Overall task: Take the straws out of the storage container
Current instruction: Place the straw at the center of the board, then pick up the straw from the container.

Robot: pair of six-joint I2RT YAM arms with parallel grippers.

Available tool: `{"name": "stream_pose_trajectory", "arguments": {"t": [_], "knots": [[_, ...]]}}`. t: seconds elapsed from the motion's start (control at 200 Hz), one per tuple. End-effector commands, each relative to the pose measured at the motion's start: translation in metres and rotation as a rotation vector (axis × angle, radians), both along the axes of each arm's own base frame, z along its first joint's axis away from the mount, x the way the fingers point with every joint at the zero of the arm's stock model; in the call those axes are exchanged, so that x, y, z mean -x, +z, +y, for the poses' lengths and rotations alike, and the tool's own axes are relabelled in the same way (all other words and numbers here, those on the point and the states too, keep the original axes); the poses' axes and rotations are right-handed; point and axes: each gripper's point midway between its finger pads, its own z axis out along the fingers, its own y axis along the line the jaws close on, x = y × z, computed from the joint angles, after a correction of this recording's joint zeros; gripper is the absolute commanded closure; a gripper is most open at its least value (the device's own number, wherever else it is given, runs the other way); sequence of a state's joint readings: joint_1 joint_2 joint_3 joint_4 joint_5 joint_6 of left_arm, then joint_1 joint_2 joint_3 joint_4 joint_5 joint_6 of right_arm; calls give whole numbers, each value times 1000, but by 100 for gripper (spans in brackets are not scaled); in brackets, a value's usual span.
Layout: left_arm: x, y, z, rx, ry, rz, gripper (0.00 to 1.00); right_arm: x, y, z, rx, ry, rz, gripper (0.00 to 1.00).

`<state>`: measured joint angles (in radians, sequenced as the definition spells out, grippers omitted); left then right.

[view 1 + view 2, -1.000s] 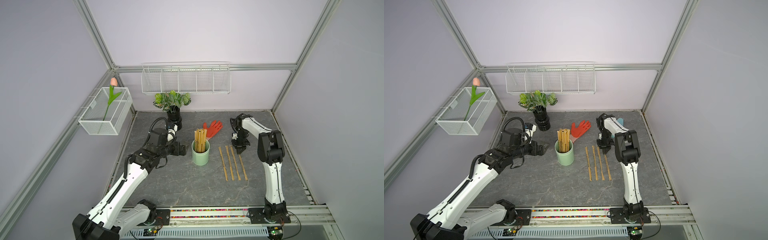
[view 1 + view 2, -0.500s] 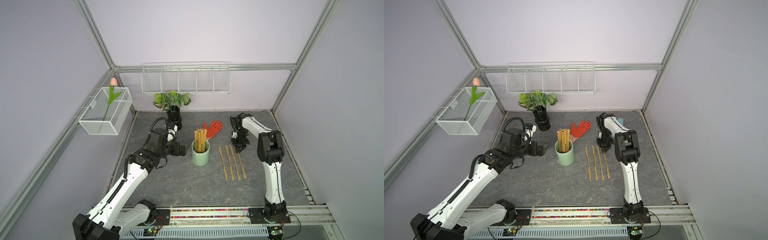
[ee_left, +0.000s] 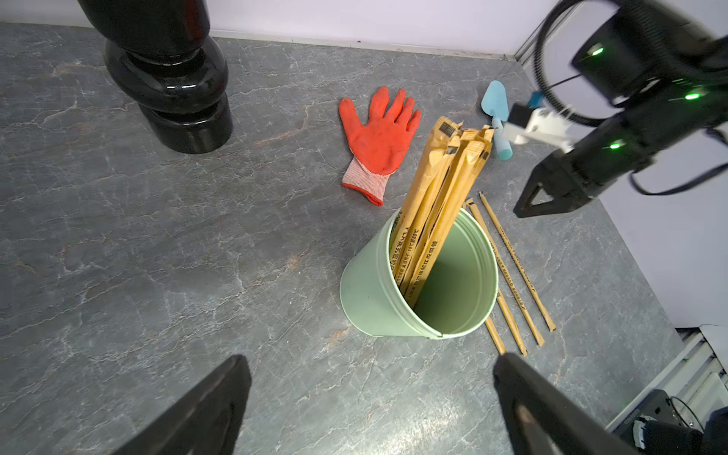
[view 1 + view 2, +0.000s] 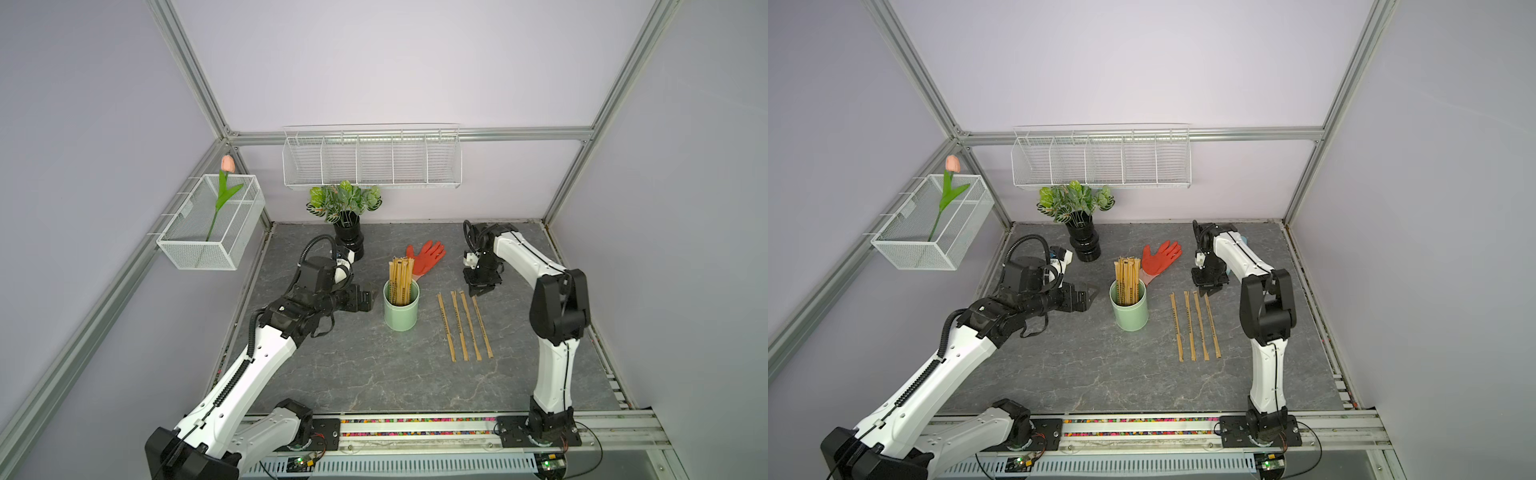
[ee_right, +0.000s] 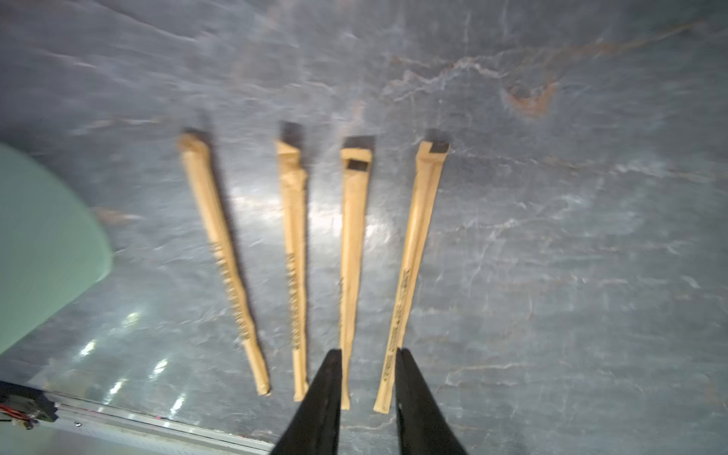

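Note:
The storage container (image 4: 401,316) (image 4: 1128,313) (image 3: 374,291), a mint-green cup, stands upright mid-table. A bundle of tan straws (image 4: 400,280) (image 4: 1127,278) (image 3: 437,205) leans inside it. Several more straws (image 4: 465,328) (image 4: 1196,328) (image 5: 350,256) lie side by side on the table to its right. My left gripper (image 4: 370,301) (image 4: 1094,293) (image 3: 370,362) is open and empty, just left of the cup. My right gripper (image 4: 478,293) (image 4: 1208,293) (image 5: 368,352) hangs over the far ends of the two rightmost laid straws. Its jaws are slightly apart and grip nothing.
A red glove (image 4: 428,257) lies behind the cup. Further back left stands a black vase with a plant (image 4: 349,245). A blue trowel (image 3: 496,106) lies behind my right arm. White wire baskets hang on the back wall (image 4: 372,158) and the left wall (image 4: 212,224).
My right gripper's jaws have parted over the far ends of the laid straws. The left arm and the cup have not moved.

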<state>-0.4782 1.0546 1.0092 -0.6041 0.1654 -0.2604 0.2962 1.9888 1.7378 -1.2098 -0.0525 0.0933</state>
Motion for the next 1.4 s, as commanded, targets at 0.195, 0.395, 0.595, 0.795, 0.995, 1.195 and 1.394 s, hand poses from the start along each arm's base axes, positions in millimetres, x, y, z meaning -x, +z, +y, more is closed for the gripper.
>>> {"name": "stream_pose_trajectory", "arguments": {"t": [0.195, 0.395, 0.595, 0.795, 0.995, 1.195, 1.394], "knots": [[0, 7, 4, -10, 14, -33, 0, 12, 131, 73, -228, 77, -511, 62], [0, 9, 6, -9, 24, -44, 0, 41, 157, 124, -288, 171, -615, 60], [0, 9, 6, -11, 27, -45, 0, 43, 136, 165, -307, 213, -570, 71], [-1, 8, 6, -11, 24, -41, 0, 36, 116, 193, -315, 237, -521, 74], [0, 8, 5, -9, 20, -38, 0, 29, 102, 202, -314, 231, -501, 80], [0, 8, 4, -7, 16, -36, 0, 25, 95, 207, -314, 232, -491, 81], [0, 8, 4, -8, 15, -35, 0, 21, 88, 211, -304, 235, -479, 81]]}}
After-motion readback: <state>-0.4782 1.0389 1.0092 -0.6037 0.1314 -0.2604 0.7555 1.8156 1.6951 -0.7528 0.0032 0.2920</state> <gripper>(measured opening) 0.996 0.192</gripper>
